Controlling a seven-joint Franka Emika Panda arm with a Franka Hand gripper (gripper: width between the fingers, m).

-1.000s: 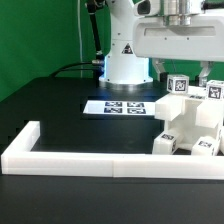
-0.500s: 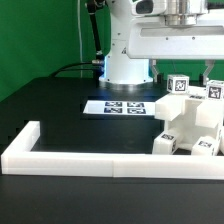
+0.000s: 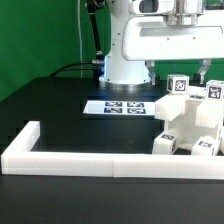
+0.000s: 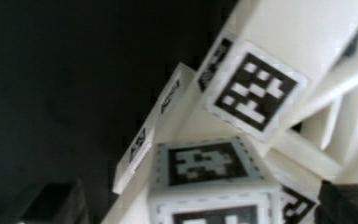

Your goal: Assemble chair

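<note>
Step in hand, as I read it: arm is turning its gripper above the chair build, between grasps.

- Nearest: long low white wall (image 3: 95, 158) runs along the front edge of the black table (image 3: 55, 105), with a short return on the exterior view's left. Just behind it at the exterior view's right sits the chair (image 3: 188, 125): blocky white pieces with black-and-white tags, bunched in the corner, touching or nearly touching the wall. Cannot tell which joints are already seated.
- Middle: marker board (image 3: 122, 106) flat on the table, left of the chair, apart from it.
- Above the chair: gripper (image 3: 180, 72), jaws fully wide, nothing held. The wrist view shows tagged chair faces (image 4: 247, 90) close up.
- Far: robot base (image 3: 125, 62), cable and green backdrop.

Next move, my judgement: pick a face and come down square on a part narrow enough for the jaws. The tight cluster against the wall leaves little finger clearance, so there's a risk of nudging neighbouring pieces.
</note>
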